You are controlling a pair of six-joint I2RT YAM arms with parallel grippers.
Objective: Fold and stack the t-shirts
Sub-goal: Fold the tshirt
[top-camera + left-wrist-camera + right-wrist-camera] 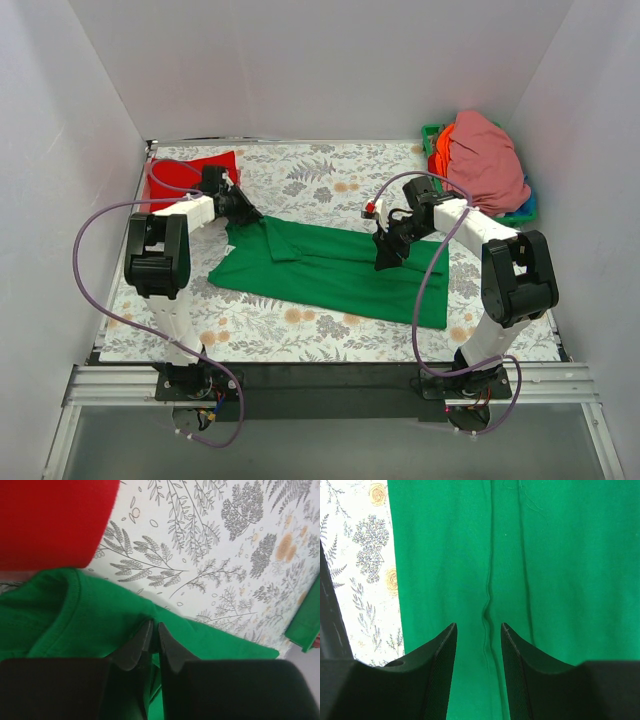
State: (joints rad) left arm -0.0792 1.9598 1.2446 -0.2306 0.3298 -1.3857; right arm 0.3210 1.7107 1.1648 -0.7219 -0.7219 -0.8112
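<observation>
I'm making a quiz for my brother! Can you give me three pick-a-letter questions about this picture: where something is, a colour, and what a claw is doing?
1. Where is the red t-shirt? A in the middle. B by the near edge. C at the table's far left corner.
2. What colour is the t-shirt spread in the middle? A pink. B green. C orange.
3. What is the right claw doing? A hanging open. B squeezing red cloth. C lying on the table.
Answers: 1 C, it lies in the far left corner. 2 B, the green t-shirt covers the middle. 3 A, its fingers stand apart.
</observation>
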